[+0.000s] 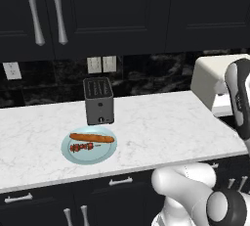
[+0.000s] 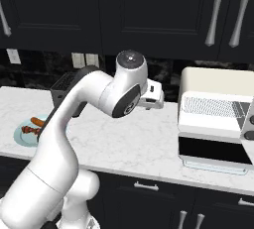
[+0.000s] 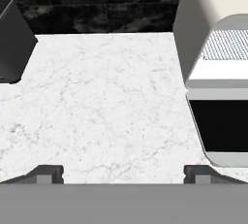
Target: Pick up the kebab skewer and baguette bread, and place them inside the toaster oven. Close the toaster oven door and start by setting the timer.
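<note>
While the arm hangs above the white marble counter (image 1: 161, 122), its gripper (image 3: 123, 172) points down at bare stone with both fingertips (image 3: 46, 173) spread wide apart and nothing between them. Over to the left, a pale blue plate (image 1: 78, 155) sits near the counter's front edge, just in front of a dark slot toaster (image 1: 99, 101). On the plate the baguette (image 1: 92, 137) lies lengthwise, and the skewer (image 1: 82, 147) lies just beside it on the nearer side, red chunks showing. At the right end of the counter stands the toaster oven (image 2: 213, 82), well apart from the plate. Its door (image 2: 214, 152) hangs folded down in front, dark glass facing out, and the wire rack (image 2: 211, 106) inside is bare. Dark cabinets (image 1: 122, 12) with long silver handles run overhead.
</note>
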{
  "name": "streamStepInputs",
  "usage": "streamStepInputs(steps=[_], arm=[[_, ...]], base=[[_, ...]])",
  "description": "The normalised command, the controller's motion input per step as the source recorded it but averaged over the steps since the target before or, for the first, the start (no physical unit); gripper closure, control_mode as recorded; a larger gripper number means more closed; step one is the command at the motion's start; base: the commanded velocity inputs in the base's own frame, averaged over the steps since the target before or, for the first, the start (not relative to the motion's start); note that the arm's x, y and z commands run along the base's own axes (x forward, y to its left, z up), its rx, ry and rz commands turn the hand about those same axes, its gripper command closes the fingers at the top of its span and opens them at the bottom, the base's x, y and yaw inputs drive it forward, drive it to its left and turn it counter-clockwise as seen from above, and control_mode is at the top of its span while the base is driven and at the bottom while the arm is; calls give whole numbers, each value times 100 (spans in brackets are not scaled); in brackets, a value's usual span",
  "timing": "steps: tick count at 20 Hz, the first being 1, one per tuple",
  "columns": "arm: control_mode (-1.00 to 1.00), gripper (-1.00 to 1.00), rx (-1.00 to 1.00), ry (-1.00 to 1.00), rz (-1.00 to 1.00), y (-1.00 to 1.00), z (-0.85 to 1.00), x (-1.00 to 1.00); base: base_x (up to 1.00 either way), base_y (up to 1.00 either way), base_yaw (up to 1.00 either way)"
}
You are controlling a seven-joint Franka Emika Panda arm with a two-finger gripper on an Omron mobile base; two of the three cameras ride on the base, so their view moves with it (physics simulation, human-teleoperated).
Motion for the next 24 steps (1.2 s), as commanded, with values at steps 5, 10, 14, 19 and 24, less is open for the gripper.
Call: streamStepInputs(steps=[5, 10, 14, 19, 24], arm=[[-100, -100, 1, -23, 0, -85, 0, 5], [-100, -100, 3, -11, 0, -72, -1, 19], [-100, -100, 1, -8, 0, -84, -10, 26], [-100, -100, 0, -7, 0, -96, -25, 24], [-100, -100, 0, -4, 0, -82, -23, 36]], base=[[0, 0, 0], [0, 0, 0], [0, 0, 0], [0, 0, 0], [0, 0, 0]])
